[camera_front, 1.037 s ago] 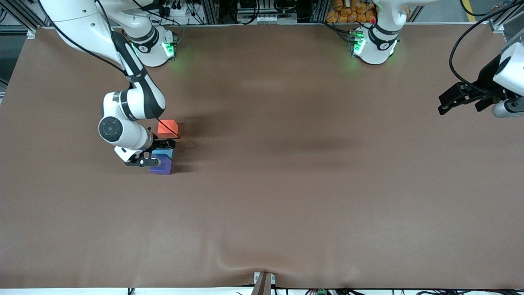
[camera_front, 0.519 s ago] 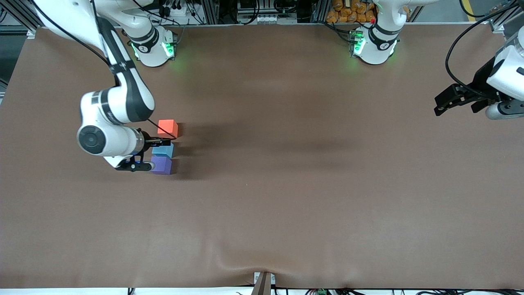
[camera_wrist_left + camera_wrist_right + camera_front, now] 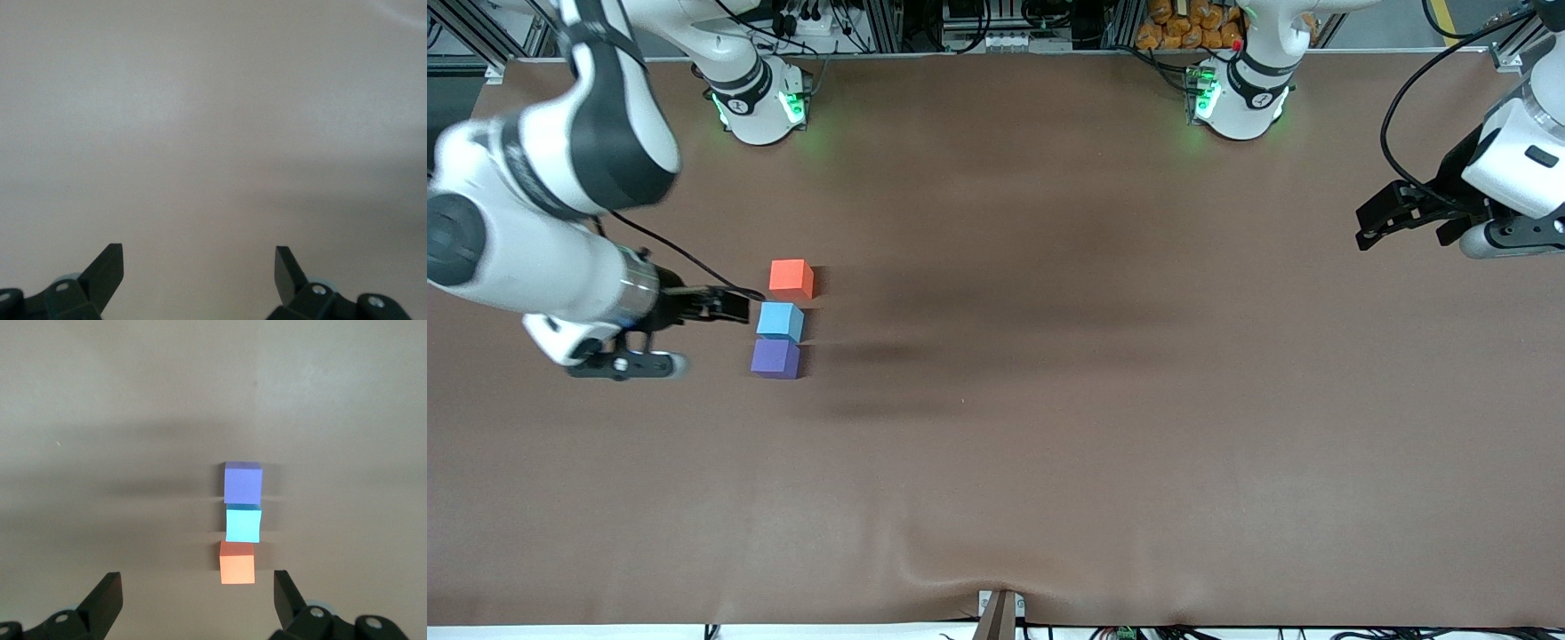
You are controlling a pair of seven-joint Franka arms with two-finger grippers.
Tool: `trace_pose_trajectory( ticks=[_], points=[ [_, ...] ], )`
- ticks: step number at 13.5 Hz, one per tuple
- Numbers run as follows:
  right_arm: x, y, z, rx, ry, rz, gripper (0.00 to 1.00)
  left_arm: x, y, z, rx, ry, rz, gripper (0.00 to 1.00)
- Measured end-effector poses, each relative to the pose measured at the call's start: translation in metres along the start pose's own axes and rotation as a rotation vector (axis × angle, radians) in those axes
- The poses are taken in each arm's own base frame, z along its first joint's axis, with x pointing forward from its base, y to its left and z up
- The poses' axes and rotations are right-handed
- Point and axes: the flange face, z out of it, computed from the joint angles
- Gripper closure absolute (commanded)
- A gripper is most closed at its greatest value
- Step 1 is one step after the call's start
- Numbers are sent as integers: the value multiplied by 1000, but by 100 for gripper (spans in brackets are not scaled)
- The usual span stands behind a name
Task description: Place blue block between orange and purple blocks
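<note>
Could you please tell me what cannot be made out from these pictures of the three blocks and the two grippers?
- Whether the blue block touches the purple block: in both front and right wrist views their edges meet or overlap.
- The right gripper: in the front view, blurred.
- The left gripper: the left wrist view shows only open fingertips over bare table, with no blocks in it.
</note>
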Motion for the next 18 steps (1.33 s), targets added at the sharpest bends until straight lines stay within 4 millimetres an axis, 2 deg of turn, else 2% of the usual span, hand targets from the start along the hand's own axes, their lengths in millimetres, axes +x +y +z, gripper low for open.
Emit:
trace_pose_trajectory(
  ticks=[2, 4, 7, 9, 11, 14, 16, 18],
  points=[
    [-6, 18, -44, 10, 38, 22, 0, 0, 0, 0, 0, 0, 0, 0],
    [-21, 37, -83, 20, 80, 46, 0, 0, 0, 0, 0, 0, 0, 0],
    [-61, 46, -133, 32, 119, 49, 0, 0, 0, 0, 0, 0, 0, 0],
    [-89, 52, -156, 30, 125, 71, 0, 0, 0, 0, 0, 0, -1, 0],
    [-106, 52, -158, 16, 117, 106, 0, 1, -1, 0, 0, 0, -2, 0],
    [-119, 54, -138, -24, 80, 126, 0, 1, -2, 0, 0, 0, -3, 0],
    [-124, 62, -132, -32, 72, 139, 0, 1, -2, 0, 0, 1, -4, 0],
    [-125, 70, -133, -29, 85, 136, 0, 1, -2, 0, 0, 1, -4, 0]
  ],
)
